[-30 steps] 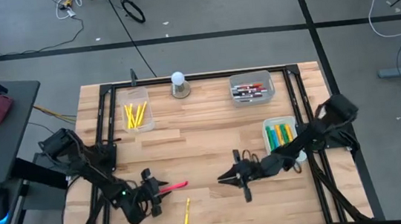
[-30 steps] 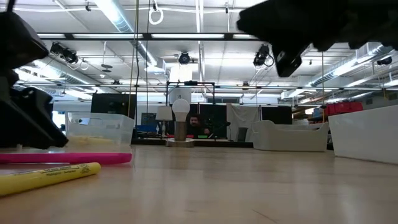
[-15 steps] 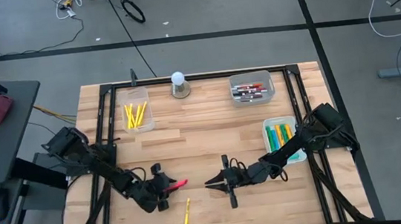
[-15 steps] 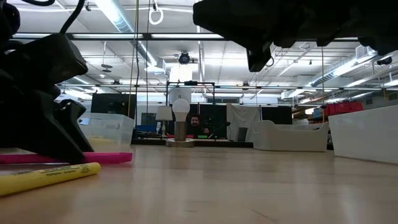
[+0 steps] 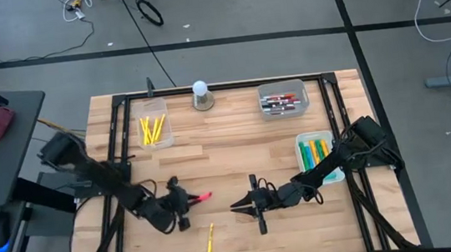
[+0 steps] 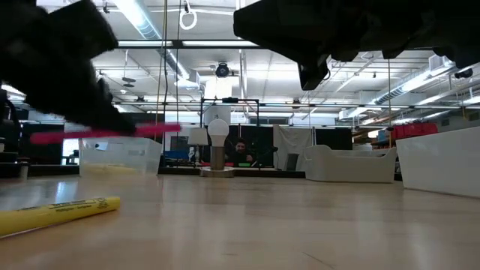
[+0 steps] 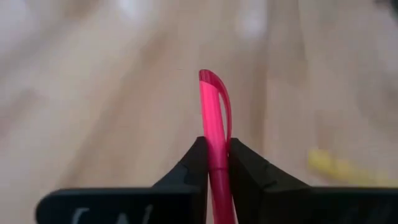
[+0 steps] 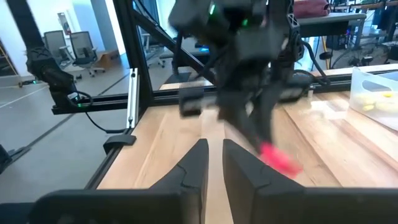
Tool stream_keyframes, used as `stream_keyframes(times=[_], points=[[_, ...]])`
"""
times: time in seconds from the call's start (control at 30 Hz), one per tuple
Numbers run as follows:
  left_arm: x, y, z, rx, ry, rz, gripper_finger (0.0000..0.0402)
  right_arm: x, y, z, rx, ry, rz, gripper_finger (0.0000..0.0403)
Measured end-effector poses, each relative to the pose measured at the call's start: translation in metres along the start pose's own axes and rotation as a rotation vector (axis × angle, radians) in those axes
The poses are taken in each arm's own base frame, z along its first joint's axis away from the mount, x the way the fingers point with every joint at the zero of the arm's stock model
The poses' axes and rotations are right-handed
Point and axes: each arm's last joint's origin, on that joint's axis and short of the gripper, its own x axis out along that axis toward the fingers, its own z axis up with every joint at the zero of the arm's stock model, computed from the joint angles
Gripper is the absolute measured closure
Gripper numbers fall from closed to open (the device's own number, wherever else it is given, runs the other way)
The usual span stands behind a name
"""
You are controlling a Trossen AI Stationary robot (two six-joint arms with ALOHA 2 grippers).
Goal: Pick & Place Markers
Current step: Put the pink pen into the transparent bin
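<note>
High view: left gripper [image 5: 185, 202] clamps pink marker [image 5: 200, 198] near table's front; yellow marker [image 5: 209, 242] lies just beside; right gripper [image 5: 236, 206] nearby, fingers narrow, empty.
Low view: pink marker [image 6: 112, 132] held level above wood; yellow marker [image 6: 56, 213] flat on table [image 6: 300, 225].
Left wrist view: fingers [image 7: 189, 168] pinch pink marker [image 7: 214, 137].
Right wrist view: narrow gap between fingers [image 8: 193, 165], nothing between.

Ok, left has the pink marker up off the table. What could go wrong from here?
The left gripper pinches the pink marker near its middle, so both ends stick out; it could pivot or slip during the carry. The right gripper waits higher up, close by and pointing at the left one, so a wide swing might clip it. The yellow marker lies loose just below and could get knocked.
</note>
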Motion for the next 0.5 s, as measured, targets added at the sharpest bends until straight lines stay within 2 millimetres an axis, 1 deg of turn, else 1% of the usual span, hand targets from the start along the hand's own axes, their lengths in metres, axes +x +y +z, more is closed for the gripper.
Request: stream_keyframes(times=[0.13, 0.23, 0.4, 0.5], points=[[-0.018, 0.016, 0.027, -0.045, -0.087, 0.096, 0.0356, 0.0, 0.0, 0.0, 0.0, 0.0, 0.0, 0.0356], [-0.035, 0.035, 0.049, -0.099, -0.162, 0.194, 0.0357, 0.0, 0.0, 0.0, 0.0, 0.0, 0.0, 0.0356], [-0.062, 0.083, 0.078, -0.257, -0.229, 0.336, 0.0357, 0.0, -0.001, 0.0, 0.023, 0.0, -0.003, 0.0356], [-0.075, 0.116, 0.083, -0.293, -0.208, 0.464, 0.0357, 0.0, -0.001, 0.0, 0.023, 0.0, -0.003, 0.0356]])
